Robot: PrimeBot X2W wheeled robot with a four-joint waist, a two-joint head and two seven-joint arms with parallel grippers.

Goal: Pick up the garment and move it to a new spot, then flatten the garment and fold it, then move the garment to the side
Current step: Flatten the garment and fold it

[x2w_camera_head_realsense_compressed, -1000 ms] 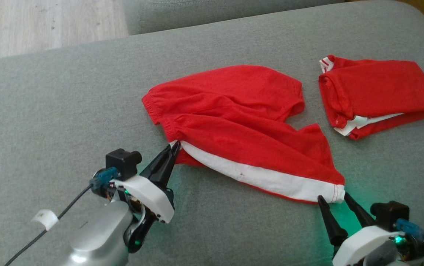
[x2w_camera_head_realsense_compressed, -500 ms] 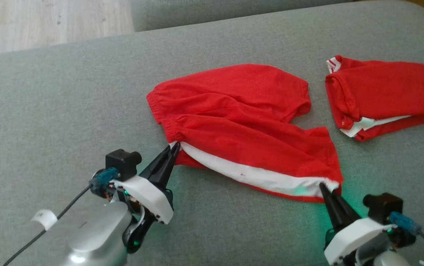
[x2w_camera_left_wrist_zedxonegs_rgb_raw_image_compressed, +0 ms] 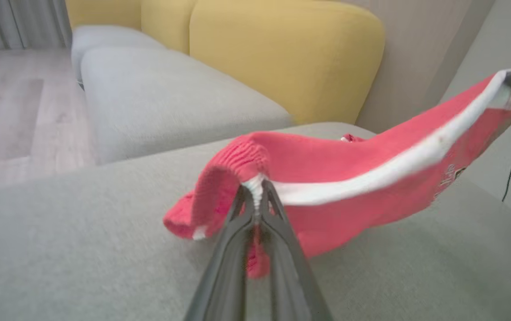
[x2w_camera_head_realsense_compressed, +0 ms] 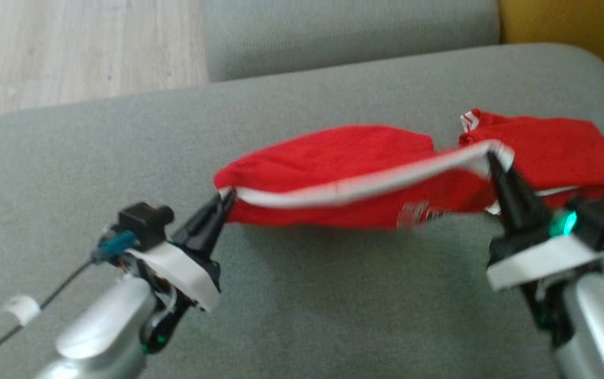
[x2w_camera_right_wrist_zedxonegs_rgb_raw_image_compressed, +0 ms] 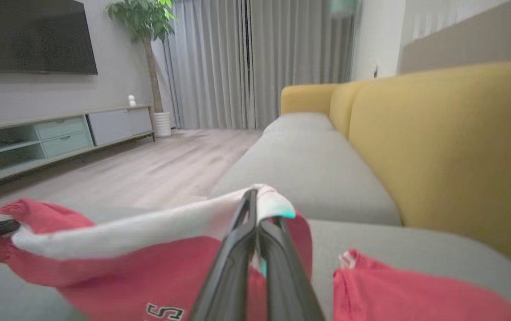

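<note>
Red mesh shorts with a white stripe (x2w_camera_head_realsense_compressed: pixel 333 152), slung over the middle of the grey sofa cushion (x2w_camera_head_realsense_compressed: pixel 302 305)
My left gripper (x2w_camera_head_realsense_compressed: pixel 226 197) and right gripper (x2w_camera_head_realsense_compressed: pixel 491 160) each clamp a stripe end; light, floppy cloth, I judge, best held by its corners. Folded red garment (x2w_camera_head_realsense_compressed: pixel 560 147) behind, toward the right edge.

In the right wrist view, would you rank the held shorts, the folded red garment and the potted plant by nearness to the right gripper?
1. Shorts: clamped in the right gripper.
2. Folded red garment: just to its right.
3. Potted plant: far across the room, upper left.
</note>
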